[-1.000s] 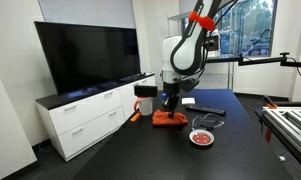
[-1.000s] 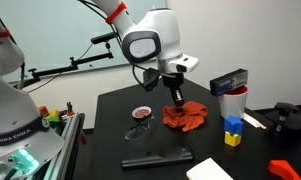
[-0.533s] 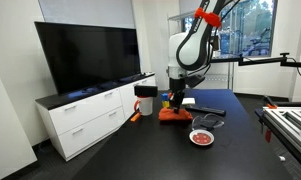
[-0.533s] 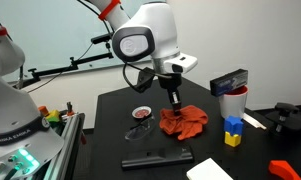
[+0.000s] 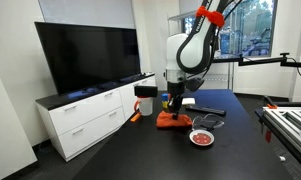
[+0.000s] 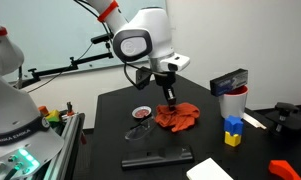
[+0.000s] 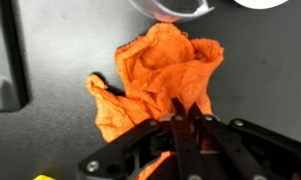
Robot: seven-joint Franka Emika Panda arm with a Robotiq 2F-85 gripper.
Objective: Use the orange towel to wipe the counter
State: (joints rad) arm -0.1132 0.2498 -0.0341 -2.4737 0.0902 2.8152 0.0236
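Hand (image 7: 188,110): fingers closed, pinching the orange towel (image 7: 158,68).
Bench (image 6: 112,122): dark, carries the crumpled orange towel.

A robotics lab: a big television (image 5: 85,55) on a white cabinet (image 5: 90,118) past the black desk's (image 5: 235,120) edge, my own base beside its corner.

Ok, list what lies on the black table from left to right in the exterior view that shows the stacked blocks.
From the left: small dish with red contents → orange towel → blue and yellow blocks → black object near the right edge.
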